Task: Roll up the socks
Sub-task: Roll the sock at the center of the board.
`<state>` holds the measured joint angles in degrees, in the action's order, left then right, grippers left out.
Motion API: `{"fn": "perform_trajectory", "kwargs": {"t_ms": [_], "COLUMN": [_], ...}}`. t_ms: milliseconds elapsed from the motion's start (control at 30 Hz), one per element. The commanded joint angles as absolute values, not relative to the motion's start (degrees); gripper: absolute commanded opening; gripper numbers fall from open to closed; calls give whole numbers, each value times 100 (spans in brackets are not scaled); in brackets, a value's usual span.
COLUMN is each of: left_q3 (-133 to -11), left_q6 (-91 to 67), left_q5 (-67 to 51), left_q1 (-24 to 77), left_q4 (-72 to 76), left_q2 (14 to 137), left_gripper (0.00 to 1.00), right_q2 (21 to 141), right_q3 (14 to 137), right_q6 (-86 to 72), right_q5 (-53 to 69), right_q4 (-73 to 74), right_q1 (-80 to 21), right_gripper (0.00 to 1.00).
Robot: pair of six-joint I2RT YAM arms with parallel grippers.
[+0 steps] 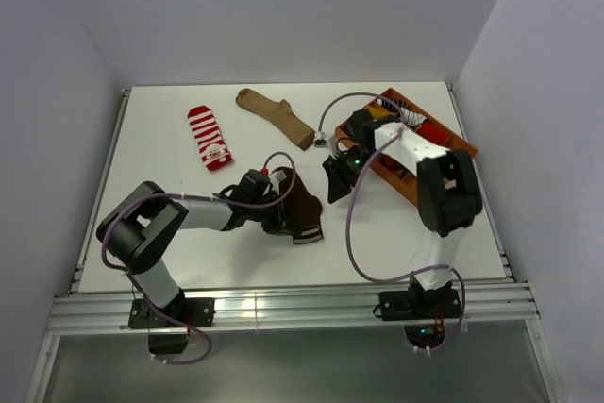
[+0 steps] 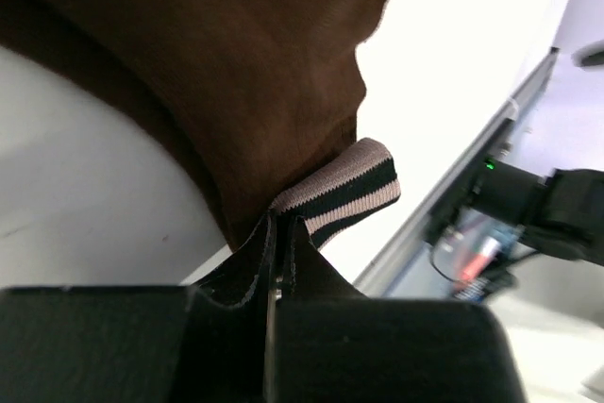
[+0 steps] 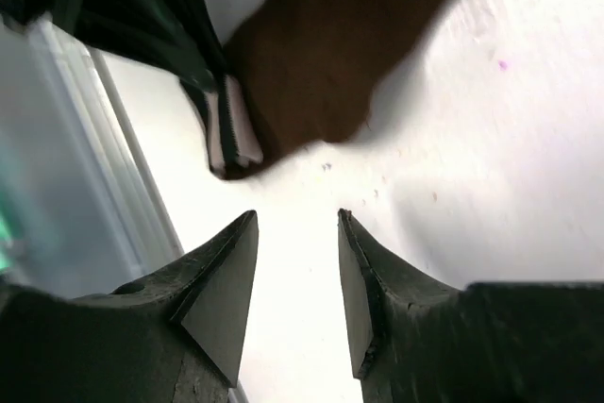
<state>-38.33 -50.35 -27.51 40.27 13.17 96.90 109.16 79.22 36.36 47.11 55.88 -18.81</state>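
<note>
Dark brown sock (image 1: 304, 209): laid out lengthwise at the centre of the table (image 1: 236, 261), nearer the front edge than the back. The body is plain brown. Its striped cuff (image 2: 344, 186), tan and black bands, pokes out from under the body on the front side. The fabric edge by the cuff is pinched in the closed left gripper (image 2: 274, 261).

Red-and-white striped sock (image 1: 209, 137): flat, back-left area, long axis running roughly back to front, with a pale printed patch at its near end.

Tan sock (image 1: 276, 115): flat, back centre, plain, bent at the heel, angling toward front-right.

All three lie apart from each other.
</note>
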Motion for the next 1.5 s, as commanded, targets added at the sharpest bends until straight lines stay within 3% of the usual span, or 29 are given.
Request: {"fn": "perform_trajectory", "kwargs": {"t_ms": [0, 133, 400, 800, 1033, 1200, 1467], "left_q3": [-3920, -3990, -4104, -4069, -4061, -4034, -3973], "left_q6": [-5343, -5493, -5519, -5651, -5581, -5564, -5528], "left_q5": [-3471, -3814, -4219, -4333, -4386, -4430, -4553], "left_q1": [3841, 3648, 3507, 3463, 3428, 3419, 3349], "left_q4": [475, 317, 79, 185, 185, 211, 290], "left_q2": [9861, 9923, 10344, 10591, 10652, 10644, 10688], "left_gripper": [0, 0, 0, 0, 0, 0, 0], "right_q2": [9811, 8686, 7103, 7031, 7338, 7672, 7822], "right_q3": [7200, 5946, 4193, 3173, 3076, 3041, 2953], "right_q6": [3533, 3883, 4412, 4878, 4966, 5001, 5062], "right_q5": [4072, 3306, 2136, 783, 335, 150, 70], "right_q4": [4197, 3157, 1671, 642, 255, 62, 61], "right_q1": [-1933, -2196, -4050, -6063, -6442, -6592, -6609], "right_gripper": [47, 49, 56, 59, 58, 49, 47]}}
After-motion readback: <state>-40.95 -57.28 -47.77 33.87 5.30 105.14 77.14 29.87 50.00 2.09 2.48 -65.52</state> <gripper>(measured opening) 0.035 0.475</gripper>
